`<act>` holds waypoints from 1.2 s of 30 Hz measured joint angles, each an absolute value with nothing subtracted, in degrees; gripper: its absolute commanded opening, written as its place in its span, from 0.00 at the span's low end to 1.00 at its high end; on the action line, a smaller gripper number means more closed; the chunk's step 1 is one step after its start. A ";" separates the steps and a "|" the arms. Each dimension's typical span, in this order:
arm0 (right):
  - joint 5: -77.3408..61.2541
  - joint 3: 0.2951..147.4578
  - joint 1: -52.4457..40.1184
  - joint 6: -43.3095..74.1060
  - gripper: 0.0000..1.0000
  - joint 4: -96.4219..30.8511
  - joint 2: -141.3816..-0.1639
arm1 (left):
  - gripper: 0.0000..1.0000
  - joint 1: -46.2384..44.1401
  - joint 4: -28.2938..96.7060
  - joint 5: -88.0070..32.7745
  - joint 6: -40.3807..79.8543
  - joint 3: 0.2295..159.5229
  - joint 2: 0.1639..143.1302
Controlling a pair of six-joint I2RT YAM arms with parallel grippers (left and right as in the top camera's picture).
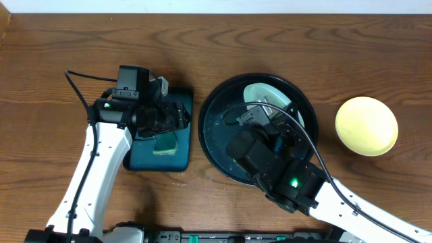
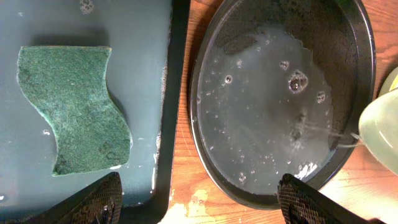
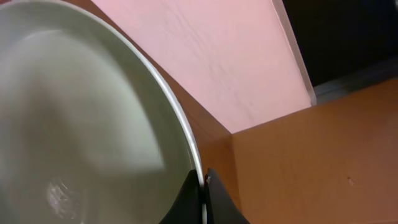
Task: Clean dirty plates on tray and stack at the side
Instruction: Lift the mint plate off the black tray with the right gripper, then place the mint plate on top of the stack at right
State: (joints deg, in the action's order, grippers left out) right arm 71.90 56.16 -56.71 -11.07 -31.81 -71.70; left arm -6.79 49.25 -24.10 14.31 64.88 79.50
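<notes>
The black round tray (image 1: 214,128) holds soapy water and also shows in the left wrist view (image 2: 205,93). My right gripper (image 1: 278,125) is shut on the rim of a pale cyan plate (image 1: 264,96) and holds it tilted over the tray's far side. In the right wrist view the fingertips (image 3: 203,182) pinch the plate's edge (image 3: 74,112). The plate shows at the right edge of the left wrist view (image 2: 382,134). A pale yellow plate (image 1: 366,125) lies on the bare wood to the right. A second cyan plate is not visible. My left gripper (image 2: 199,205) is open and empty.
A rectangular teal tray (image 1: 181,128) left of the black tray holds a green sponge (image 1: 164,144), seen close in the left wrist view (image 2: 74,109). My left gripper (image 1: 172,116) hovers over this teal tray (image 2: 143,37). Wet wood shows between the trays.
</notes>
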 measured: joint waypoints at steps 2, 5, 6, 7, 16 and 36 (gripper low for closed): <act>72.05 56.16 -56.71 -11.07 0.01 -31.81 -71.70 | 0.80 -6.79 49.25 -24.08 14.31 64.88 79.50; 72.14 56.16 -56.71 -11.07 0.01 -31.79 -71.70 | 0.81 -6.79 49.25 -24.10 14.31 64.88 79.50; 72.23 56.16 -56.71 -11.09 0.01 -31.81 -71.70 | 0.81 -6.79 49.25 -24.10 14.31 64.88 79.50; 72.25 56.16 -56.71 -11.07 0.01 -31.81 -71.70 | 0.81 -6.79 49.25 -24.08 14.31 64.88 79.50; 72.29 56.16 -56.71 -11.07 0.01 -31.81 -71.70 | 0.81 -6.79 49.25 -24.10 14.31 64.88 79.50; 22.83 56.77 -19.97 6.42 0.01 -41.76 -71.09 | 0.81 -6.79 49.25 -24.08 14.31 64.88 79.50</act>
State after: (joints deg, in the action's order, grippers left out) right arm 22.83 56.77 -19.97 6.42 -41.76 -71.09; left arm -6.79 49.25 -24.08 14.31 64.88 79.50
